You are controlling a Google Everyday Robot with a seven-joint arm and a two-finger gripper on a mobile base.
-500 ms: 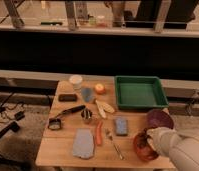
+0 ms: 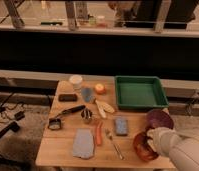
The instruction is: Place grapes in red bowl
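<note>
The red bowl [image 2: 141, 148] sits at the table's front right corner, with its right side covered by my white arm. My gripper [image 2: 154, 138] is at the end of that arm, which reaches in from the bottom right, and hangs over the bowl's right rim. The grapes do not show; they are hidden or out of view.
A purple-maroon dish [image 2: 159, 119] lies just behind the bowl. A green tray [image 2: 140, 92] stands at the back right. A blue sponge [image 2: 121, 125], carrot [image 2: 98, 133], fork [image 2: 114, 146], grey-blue cloth [image 2: 83, 143], banana [image 2: 104, 106], orange [image 2: 99, 88], white cup [image 2: 76, 81] and black tools [image 2: 68, 97] cover the rest of the wooden table [image 2: 58, 150].
The arm stays over the red bowl's right side; its end sits slightly further over the bowl. Nothing else on the table has moved.
</note>
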